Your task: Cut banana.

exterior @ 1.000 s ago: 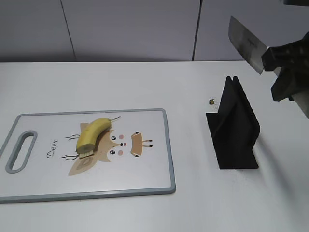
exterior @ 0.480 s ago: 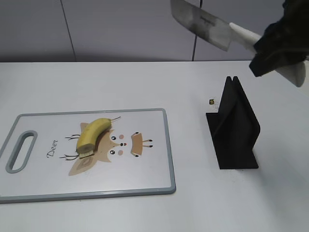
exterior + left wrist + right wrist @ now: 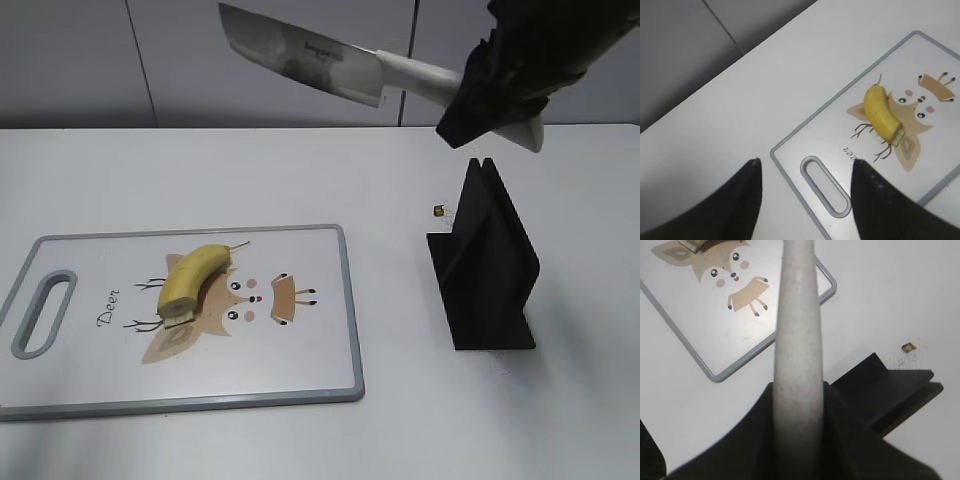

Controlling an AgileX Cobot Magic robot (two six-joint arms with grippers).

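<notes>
Right end effector [image 3: 490, 95] clamps the knife [image 3: 300, 55] handle, blade held high for clearance. Banana [image 3: 192, 277] lies on cutting board [image 3: 345, 300], table's left side. Left end effector [image 3: 805, 200] spread, moving.

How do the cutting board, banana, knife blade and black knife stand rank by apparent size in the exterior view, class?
1. cutting board
2. black knife stand
3. knife blade, though raised, so nearness makes this unsure
4. banana

bare table around cutting board [image 3: 345, 300], knife stand [image 3: 485, 265] upright at right
</notes>
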